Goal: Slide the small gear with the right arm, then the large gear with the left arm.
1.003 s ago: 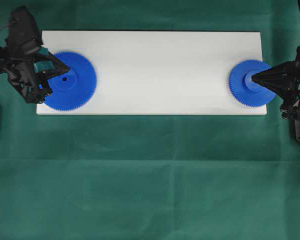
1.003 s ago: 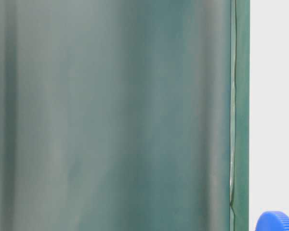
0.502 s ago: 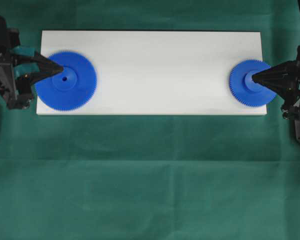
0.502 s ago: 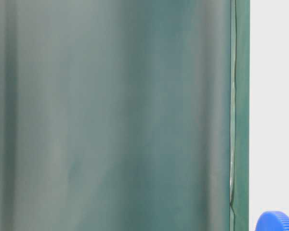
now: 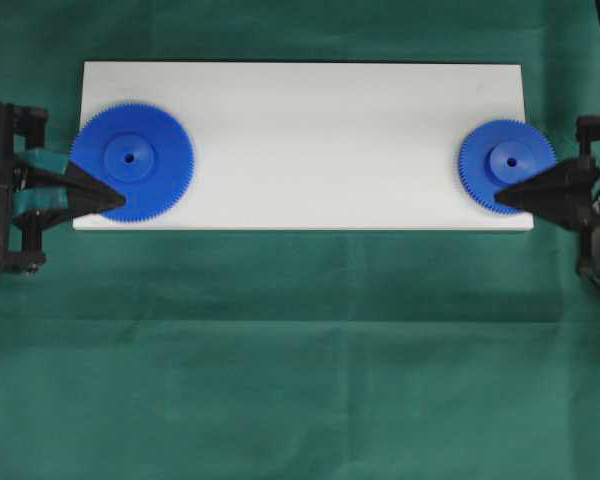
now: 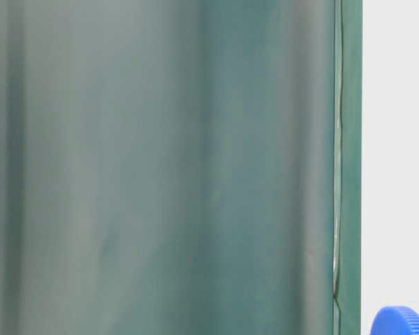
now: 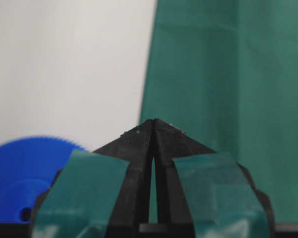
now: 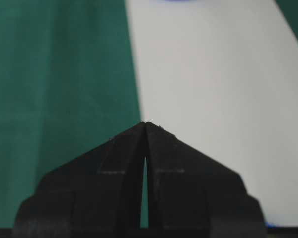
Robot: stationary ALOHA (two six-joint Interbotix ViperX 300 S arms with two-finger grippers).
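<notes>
Both gears lie flat on the white board (image 5: 310,140), which rests on the green-clothed desk (image 5: 300,350). The small gear (image 5: 507,166) sits at the board's right end, hub and centre hole facing up; the large gear (image 5: 132,161) sits at the left end, its toothed rim reaching the board's left edge. They are well apart, with bare board between them. The right arm's gripper (image 5: 499,197) points inward with its tip well above the near-side rim of the small gear. Its fingers (image 8: 116,163) are pressed together to a single point, holding nothing, with only a hairline slit between them in the wrist view. A closed point suits pushing a flat disc rather than lifting it. The left arm's gripper (image 5: 118,203), marked with teal tape (image 7: 82,191), mirrors this above the near-left rim of the large gear, fingers likewise closed and empty. In the left wrist view the large gear shows low and to the left of the tip. Judgement: neither slide has begun; both arms are drawing back, leaving the gears in place.
</notes>
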